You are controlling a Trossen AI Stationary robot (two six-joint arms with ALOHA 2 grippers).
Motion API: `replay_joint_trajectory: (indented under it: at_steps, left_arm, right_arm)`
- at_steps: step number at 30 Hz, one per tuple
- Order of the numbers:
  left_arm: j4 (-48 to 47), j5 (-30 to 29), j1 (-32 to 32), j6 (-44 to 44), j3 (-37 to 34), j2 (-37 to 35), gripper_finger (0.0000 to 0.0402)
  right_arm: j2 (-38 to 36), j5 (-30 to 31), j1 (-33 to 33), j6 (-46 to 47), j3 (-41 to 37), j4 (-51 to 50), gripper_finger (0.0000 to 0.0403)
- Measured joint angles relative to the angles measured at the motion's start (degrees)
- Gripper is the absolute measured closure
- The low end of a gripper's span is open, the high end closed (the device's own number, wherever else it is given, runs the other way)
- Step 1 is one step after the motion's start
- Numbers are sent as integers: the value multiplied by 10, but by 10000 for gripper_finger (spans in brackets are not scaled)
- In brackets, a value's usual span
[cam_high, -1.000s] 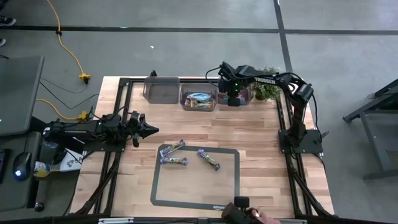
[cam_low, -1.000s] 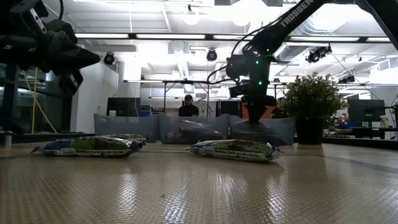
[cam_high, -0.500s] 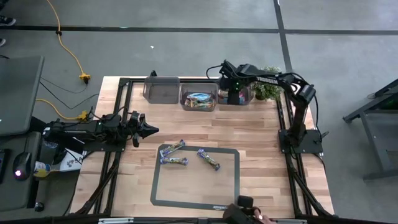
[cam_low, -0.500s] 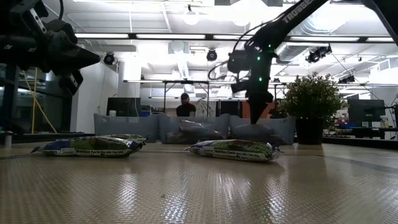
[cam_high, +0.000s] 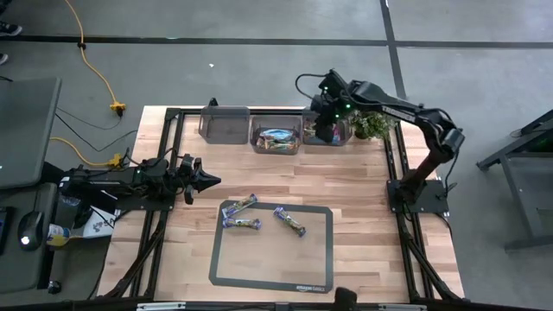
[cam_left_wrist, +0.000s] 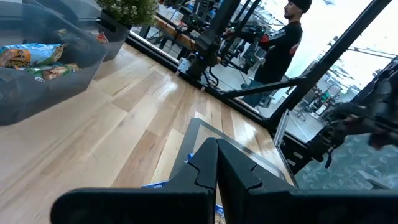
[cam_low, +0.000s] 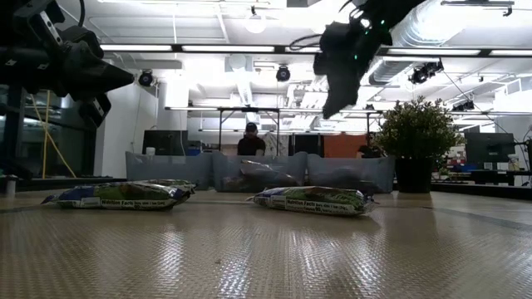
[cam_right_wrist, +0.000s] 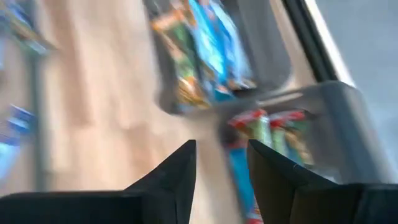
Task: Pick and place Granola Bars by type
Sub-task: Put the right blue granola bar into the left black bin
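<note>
The right hand (cam_high: 327, 121), fingers apart and seemingly empty, has risen from the rightmost bin (cam_high: 332, 136), its bar apparently dropped there, while three Granola Bars (cam_high: 241, 224) await on the table (cam_high: 363, 199).

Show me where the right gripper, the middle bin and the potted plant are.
right gripper (cam_right_wrist: 221, 163): right wrist view, gap between its open fingers.
middle bin (cam_high: 254, 138): high view, its left wall.
potted plant (cam_low: 409, 129): low view, its leaves.

The right wrist view was smeared by motion, so the bars (cam_right_wrist: 205, 56) in the bins (cam_right_wrist: 273, 68) could not be told by kind. From above, the right arm hid most of the rightmost bin (cam_high: 327, 132).
</note>
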Motion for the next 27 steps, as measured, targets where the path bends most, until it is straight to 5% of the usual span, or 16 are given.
replay_joint_trajectory:
  at_steps: [7, 13, 22, 27]
  left_arm:
    - [0, 0, 0, 0, 0, 0, 401]
    - [0, 0, 0, 0, 0, 0, 401]
    - [0, 0, 0, 0, 0, 0, 401]
    - [0, 0, 0, 0, 0, 0, 401]
  right_arm:
    - [-34, -106, 48, 83, 0, 1, 276]
    - [-38, -128, 115, 158, 0, 23, 276]
    - [-38, -130, 244, 296, 0, 148, 276]
    - [-38, -76, 311, 380, 0, 200, 276]
